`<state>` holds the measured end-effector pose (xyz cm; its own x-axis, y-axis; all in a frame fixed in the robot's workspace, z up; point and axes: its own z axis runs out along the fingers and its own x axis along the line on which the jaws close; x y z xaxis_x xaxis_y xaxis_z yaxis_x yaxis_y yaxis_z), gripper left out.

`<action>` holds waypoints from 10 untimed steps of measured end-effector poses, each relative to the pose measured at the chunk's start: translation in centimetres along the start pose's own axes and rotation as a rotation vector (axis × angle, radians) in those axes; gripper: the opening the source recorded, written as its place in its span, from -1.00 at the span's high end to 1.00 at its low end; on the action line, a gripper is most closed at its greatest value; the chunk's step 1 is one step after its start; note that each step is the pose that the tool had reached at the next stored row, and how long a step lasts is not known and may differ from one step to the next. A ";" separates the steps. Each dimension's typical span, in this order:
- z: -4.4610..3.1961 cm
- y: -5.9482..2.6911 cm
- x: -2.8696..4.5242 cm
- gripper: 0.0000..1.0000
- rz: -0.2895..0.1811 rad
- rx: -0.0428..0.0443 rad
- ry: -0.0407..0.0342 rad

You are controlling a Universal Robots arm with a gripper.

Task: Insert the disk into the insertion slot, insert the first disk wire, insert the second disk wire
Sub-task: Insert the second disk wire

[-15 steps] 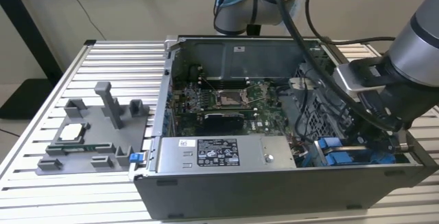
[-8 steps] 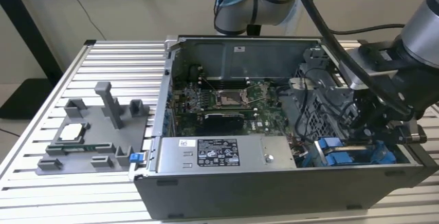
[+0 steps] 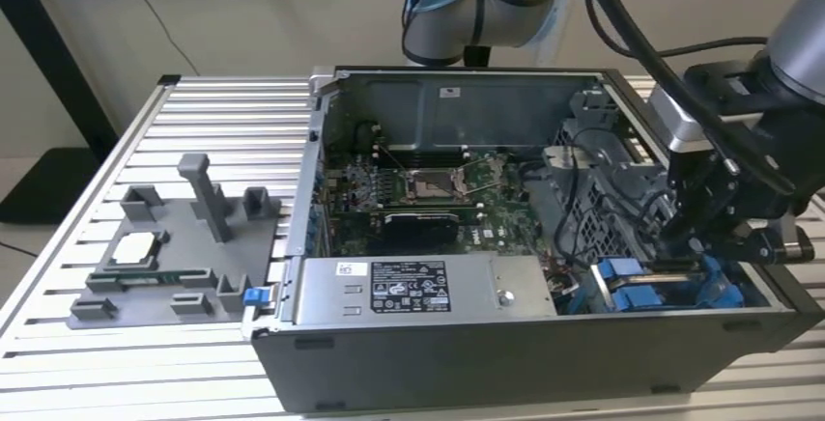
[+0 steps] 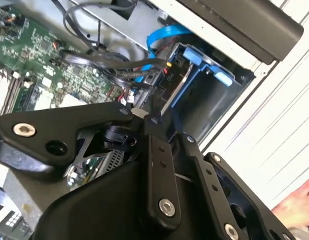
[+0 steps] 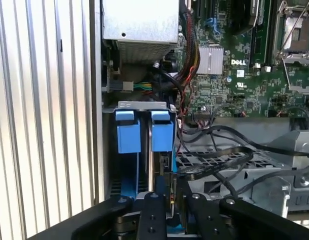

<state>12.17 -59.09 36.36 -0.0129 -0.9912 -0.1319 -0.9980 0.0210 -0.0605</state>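
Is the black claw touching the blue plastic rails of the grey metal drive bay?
Cannot tell. In the first wrist view the claw sits low between the blue rails, but its fingertips hide any contact or gap.

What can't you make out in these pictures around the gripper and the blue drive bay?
- The gripper tips: in the exterior view they are just small dark shapes above the drive bay; in both wrist views the linkage covers them.
- The disk: just a thin edge shows between the blue tabs in the first wrist view.
- The insertion slot: its depth is in shadow in the second wrist view.
- Whether any disk wire is plugged in: cables overlap.
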 end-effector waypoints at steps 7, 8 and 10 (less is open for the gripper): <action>-2.11 -0.35 -0.39 -1.00 0.002 -0.0194 0.0093; -2.54 -0.38 -0.45 -1.00 0.002 -0.0195 0.0092; -3.48 -0.44 -0.58 -1.00 0.002 -0.0198 0.0093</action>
<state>12.40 -58.98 39.90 -0.0154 -0.9923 -0.1228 -0.9990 0.0206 -0.0406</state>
